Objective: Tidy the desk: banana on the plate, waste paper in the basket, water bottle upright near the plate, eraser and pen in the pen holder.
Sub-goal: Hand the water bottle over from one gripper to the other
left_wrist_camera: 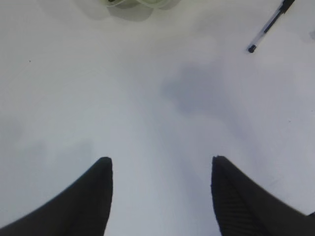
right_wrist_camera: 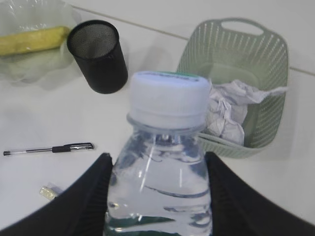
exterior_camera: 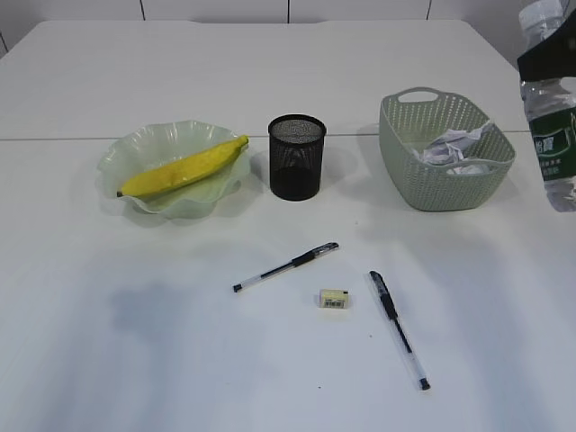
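A yellow banana (exterior_camera: 184, 168) lies on the pale green plate (exterior_camera: 112, 153). Crumpled waste paper (exterior_camera: 454, 148) sits in the green basket (exterior_camera: 432, 175). The black mesh pen holder (exterior_camera: 296, 157) stands between them. Two pens (exterior_camera: 286, 266) (exterior_camera: 398, 328) and a small eraser (exterior_camera: 334, 298) lie on the table in front. My right gripper (right_wrist_camera: 157, 162) is shut on the clear water bottle (right_wrist_camera: 162, 147), held upright off the table at the right edge (exterior_camera: 551, 117). My left gripper (left_wrist_camera: 161, 164) is open over bare table, nothing between its fingers.
The white table (exterior_camera: 135, 342) has a seam running behind the plate and basket. In the left wrist view a pen (left_wrist_camera: 269, 24) shows at the top right and the plate's edge (left_wrist_camera: 133, 4) at the top.
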Robot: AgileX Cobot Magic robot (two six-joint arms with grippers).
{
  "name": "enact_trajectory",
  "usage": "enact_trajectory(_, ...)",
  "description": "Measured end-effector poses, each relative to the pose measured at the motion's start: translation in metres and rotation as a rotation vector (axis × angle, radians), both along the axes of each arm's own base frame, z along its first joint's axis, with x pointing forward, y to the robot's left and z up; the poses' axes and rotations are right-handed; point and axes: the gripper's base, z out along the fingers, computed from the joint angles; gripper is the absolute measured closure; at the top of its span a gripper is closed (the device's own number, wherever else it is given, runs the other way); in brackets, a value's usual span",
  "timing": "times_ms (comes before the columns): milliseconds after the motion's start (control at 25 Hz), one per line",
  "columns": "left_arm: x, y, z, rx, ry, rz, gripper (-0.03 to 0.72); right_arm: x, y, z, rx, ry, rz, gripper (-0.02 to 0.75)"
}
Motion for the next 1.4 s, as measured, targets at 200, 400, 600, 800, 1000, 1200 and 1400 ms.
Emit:
enact_trajectory(200,0.004,-0.001,0.004,-0.016,-0.060,0.002,0.234,-0.007,0.007,0.014,0.004,-0.097,0.089,0.352)
enact_trajectory(400,0.006,-0.001,0.013,-0.045,-0.165,0.004,0.234,-0.011,0.015,0.022,0.041,-0.165,0.180,0.352)
enact_trajectory(600,0.006,-0.005,0.017,-0.121,-0.192,0.017,0.234,-0.014,0.024,0.028,0.082,-0.216,0.284,0.352)
enact_trajectory(800,0.006,-0.011,0.019,-0.234,-0.175,0.038,0.234,-0.017,0.028,0.030,0.114,-0.230,0.333,0.353)
enact_trajectory(1000,0.006,-0.016,0.022,-0.314,-0.177,0.047,0.234,-0.020,0.032,0.032,0.140,-0.241,0.381,0.353)
enact_trajectory(1200,0.006,-0.023,0.027,-0.377,-0.213,-0.017,0.234,-0.022,0.038,0.035,0.183,-0.261,0.433,0.353)
enact_trajectory(1400,0.005,-0.030,0.032,-0.421,-0.258,-0.113,0.234,-0.024,0.046,0.037,0.193,-0.275,0.471,0.353)
